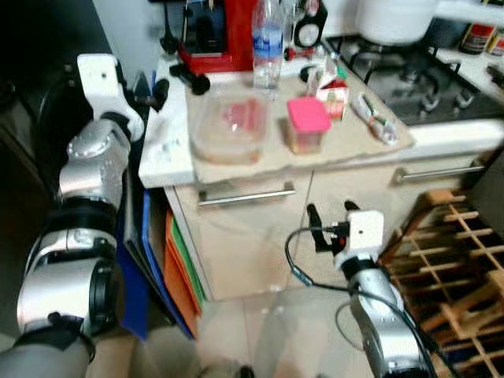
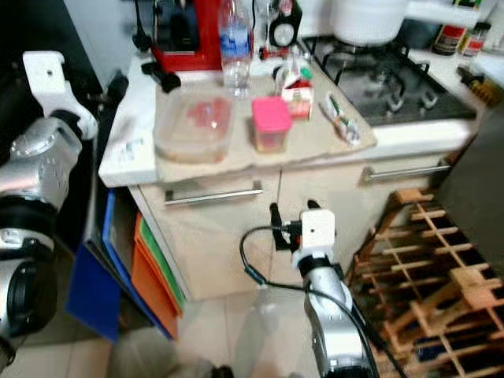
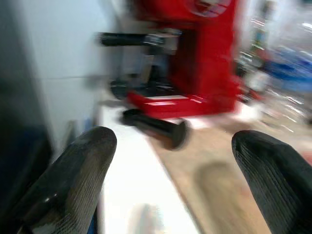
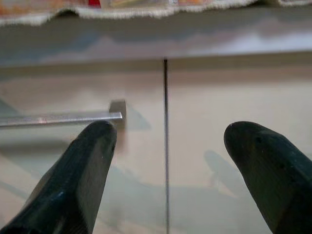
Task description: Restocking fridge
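Far left, my left gripper (image 3: 170, 161) is up at the counter (image 1: 165, 157) edge, fingers spread wide, nothing in them. Its wrist cam is blurry: red machine (image 3: 195, 53) dead ahead, a black handle (image 3: 156, 127) lying on the white top in front of it.

Next along, on the mat (image 1: 346, 142): clear tub (image 1: 230, 126) with something pink inside, water bottle (image 1: 268, 43) behind it, pink-lid box (image 1: 307, 122), small carton (image 1: 335, 90) beside that. Those look like the restock items. All untouched.

Hob (image 1: 409, 75) further right, wooden rack (image 1: 457, 252) on the floor below it.

Right gripper (image 1: 331, 214) hangs low in front of the cabinet doors, also wide and empty, wrist cam looking at a drawer handle (image 4: 61, 117).

My read: still on approach, first pick not made. Tub is nearest the left gripper, so next is reaching in over the edge and closing on its rim, clear of the handle.
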`<state>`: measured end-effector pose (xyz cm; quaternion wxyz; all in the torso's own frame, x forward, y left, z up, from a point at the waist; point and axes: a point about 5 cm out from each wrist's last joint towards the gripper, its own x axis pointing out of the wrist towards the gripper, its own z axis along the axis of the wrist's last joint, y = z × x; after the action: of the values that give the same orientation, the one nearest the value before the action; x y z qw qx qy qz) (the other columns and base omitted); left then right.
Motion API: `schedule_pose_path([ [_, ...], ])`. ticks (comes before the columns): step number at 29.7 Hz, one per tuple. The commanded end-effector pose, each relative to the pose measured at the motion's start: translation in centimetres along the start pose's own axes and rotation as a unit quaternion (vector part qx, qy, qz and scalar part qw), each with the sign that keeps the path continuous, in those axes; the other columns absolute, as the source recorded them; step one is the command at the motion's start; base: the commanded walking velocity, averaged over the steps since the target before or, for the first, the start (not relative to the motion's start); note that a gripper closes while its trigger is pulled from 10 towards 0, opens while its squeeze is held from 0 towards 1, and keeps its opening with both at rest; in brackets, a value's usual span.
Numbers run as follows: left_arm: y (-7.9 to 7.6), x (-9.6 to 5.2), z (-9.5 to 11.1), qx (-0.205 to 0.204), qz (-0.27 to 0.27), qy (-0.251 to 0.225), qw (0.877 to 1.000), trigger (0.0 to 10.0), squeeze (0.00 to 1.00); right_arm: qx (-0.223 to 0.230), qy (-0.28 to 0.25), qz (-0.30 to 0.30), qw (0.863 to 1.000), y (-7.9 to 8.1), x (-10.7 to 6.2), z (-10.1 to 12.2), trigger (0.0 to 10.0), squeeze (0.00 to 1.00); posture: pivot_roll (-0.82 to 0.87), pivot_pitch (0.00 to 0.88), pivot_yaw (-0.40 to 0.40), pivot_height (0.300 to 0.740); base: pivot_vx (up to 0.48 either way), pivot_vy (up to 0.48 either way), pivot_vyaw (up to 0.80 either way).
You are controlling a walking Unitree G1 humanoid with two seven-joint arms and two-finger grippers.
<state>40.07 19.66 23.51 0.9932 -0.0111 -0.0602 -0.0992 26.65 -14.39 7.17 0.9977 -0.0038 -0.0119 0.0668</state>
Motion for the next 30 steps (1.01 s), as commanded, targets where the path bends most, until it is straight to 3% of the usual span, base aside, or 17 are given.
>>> schedule_pose_path([
  [1, -0.6, 0.3, 0.5, 0.011, -0.032, 0.011, 0.999, 10.0, 0.00, 0.002, -0.004, 0.001, 1.000, 0.2, 0.2, 0.4, 10.0, 0.00, 0.09, 0.060, 0.050, 0.740, 0.000, 0.000, 0.00],
  [7, -1.6, 1.0, -0.4, -0.095, -0.045, 0.051, 0.993, 10.0, 0.00, 0.001, -0.001, 0.004, 1.000, 0.2, 0.1, 0.3, 10.0, 0.00, 0.08, 0.064, 0.046, 0.740, 0.000, 0.000, 0.00],
  [14, -2.1, 1.5, -1.2, -0.154, -0.034, 0.086, 0.984, 10.0, 0.00, 0.002, 0.002, 0.003, 1.000, 0.1, -0.1, 0.3, 10.0, 0.00, 0.07, 0.071, 0.045, 0.740, 0.000, 0.000, 0.00],
  [19, -3.1, 2.0, -1.1, -0.232, -0.045, 0.097, 0.967, 10.0, 0.00, 0.003, 0.005, 0.001, 1.000, 0.1, -0.2, 0.3, 10.0, 0.00, 0.07, 0.074, 0.048, 0.740, 0.000, 0.000, 0.00],
  [30, -3.9, 2.1, -1.4, -0.254, -0.052, 0.114, 0.959, 10.0, 0.00, 0.004, 0.009, 0.001, 1.000, 0.2, -0.3, 0.3, 10.0, 0.00, 0.07, 0.077, 0.050, 0.740, 0.000, 0.000, 0.00],
])
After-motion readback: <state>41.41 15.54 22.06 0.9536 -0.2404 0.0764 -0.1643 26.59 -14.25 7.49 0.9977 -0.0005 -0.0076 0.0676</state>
